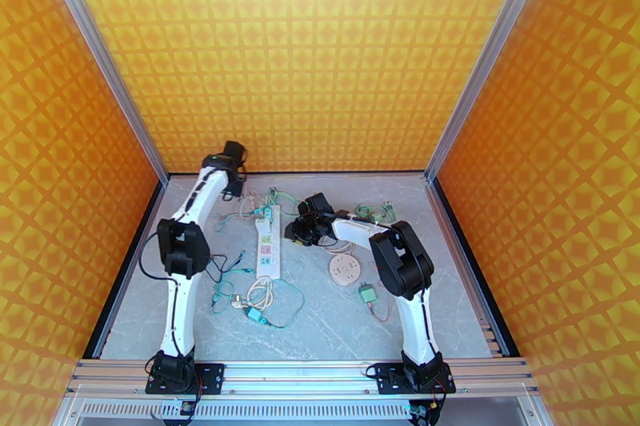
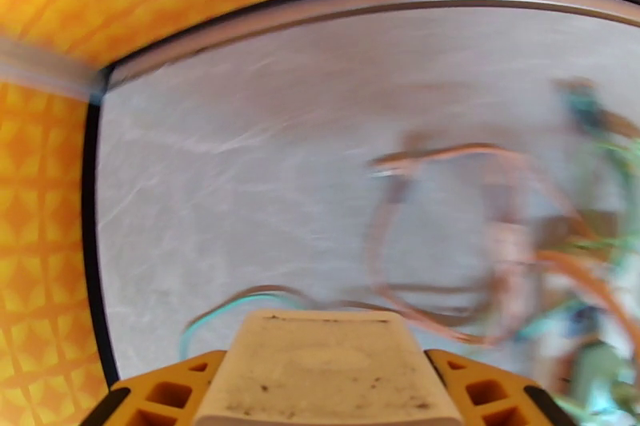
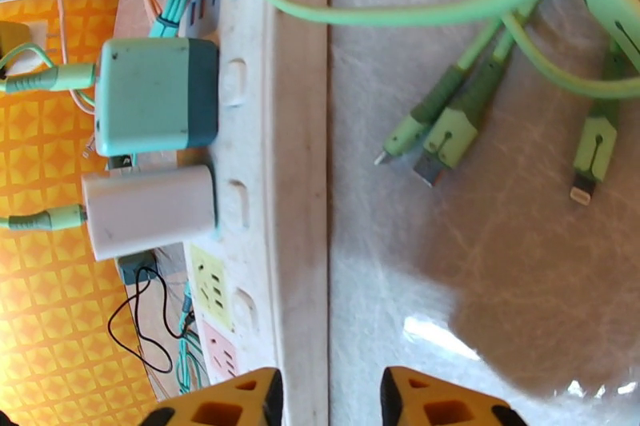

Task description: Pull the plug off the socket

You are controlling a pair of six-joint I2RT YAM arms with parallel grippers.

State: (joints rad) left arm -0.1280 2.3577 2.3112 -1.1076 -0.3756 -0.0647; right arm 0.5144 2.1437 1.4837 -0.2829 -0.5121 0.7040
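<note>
Two plugs sat in the power strip (image 3: 280, 180), on the left side of the R wrist view. A teal plug (image 3: 156, 92) was up top and a white plug (image 3: 148, 210) was just under it, both pushed all the way in. In the top view the strip lay near the middle of the table (image 1: 464, 292). Green cables (image 3: 448, 132) lay beside it (their ends were loose on the table).

The R claw (image 3: 328, 400) was at the btm of its view, fingers spread wide and holding nothing, w/ the strip's edge running btwn them. It was near the plugs but not touching them. The L claw (image 2: 328, 392) was at the btm of its own view, clenched on a pale block (image 2: 328, 348) (maybe a charger; that pic was too blurry to tell).

I think the step was carrying away the already pulled pale plug in the L claw. Next, the L claw needed to set it down on the left of the table, w/ the R claw kept still.
</note>
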